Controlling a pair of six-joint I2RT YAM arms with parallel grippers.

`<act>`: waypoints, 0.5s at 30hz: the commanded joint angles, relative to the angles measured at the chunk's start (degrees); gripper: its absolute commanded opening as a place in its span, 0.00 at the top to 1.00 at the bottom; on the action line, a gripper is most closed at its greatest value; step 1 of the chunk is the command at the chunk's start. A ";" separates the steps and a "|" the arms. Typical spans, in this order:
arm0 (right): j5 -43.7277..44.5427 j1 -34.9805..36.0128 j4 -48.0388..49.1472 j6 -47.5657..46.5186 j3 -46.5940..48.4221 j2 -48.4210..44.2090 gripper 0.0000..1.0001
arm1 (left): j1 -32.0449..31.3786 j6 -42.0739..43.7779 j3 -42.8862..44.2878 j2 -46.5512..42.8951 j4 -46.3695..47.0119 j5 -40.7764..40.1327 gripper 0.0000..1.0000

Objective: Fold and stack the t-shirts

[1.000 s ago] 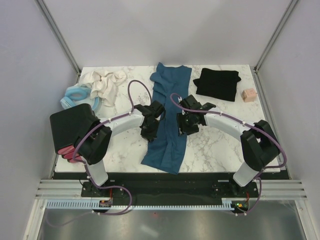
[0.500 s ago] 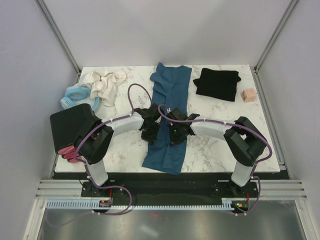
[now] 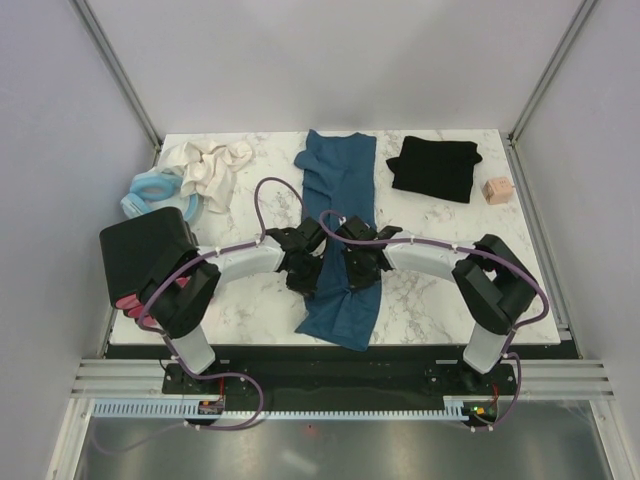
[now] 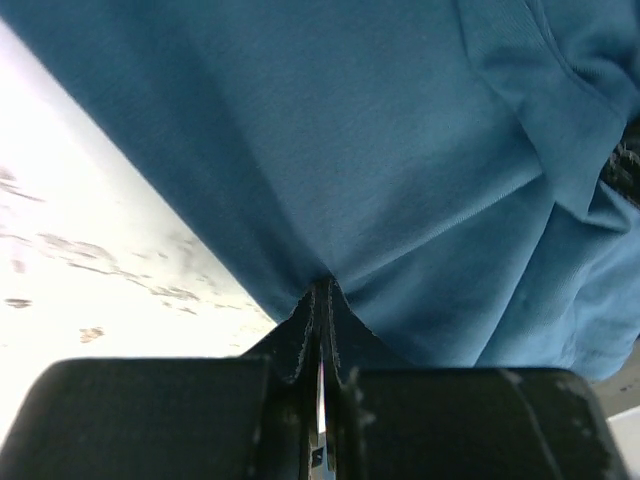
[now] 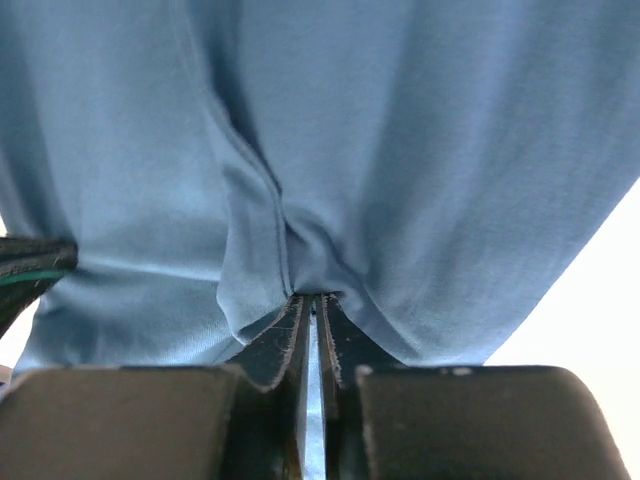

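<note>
The left tool (image 3: 300, 268) and the right tool (image 3: 352, 268) are each clenching a pinch of the teal shirt (image 3: 340, 180), which is lying lengthwise in the middle of the table (image 3: 430, 290). The black shirt (image 3: 436, 166) is lying at the far right. I think the folding is just starting; next, both tools need to let go of the shirt.

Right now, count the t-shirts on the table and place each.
2. The teal-blue t-shirt lies mid-table; the black t-shirt sits far right. The cream cloth far left is unclear.
</note>
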 commanded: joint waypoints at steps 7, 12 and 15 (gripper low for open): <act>6.42 -0.96 -14.71 -2.25 3.57 -9.15 0.63 | -1.34 -2.21 -2.07 1.04 -5.39 -5.81 0.98; 8.88 -7.71 -18.58 -5.84 20.15 -11.72 0.58 | 3.48 -0.72 8.12 2.53 -6.62 -9.86 0.91; 8.53 -14.40 -16.58 -11.97 31.74 -3.94 0.57 | 7.34 -0.46 13.75 1.39 -6.71 -10.83 0.86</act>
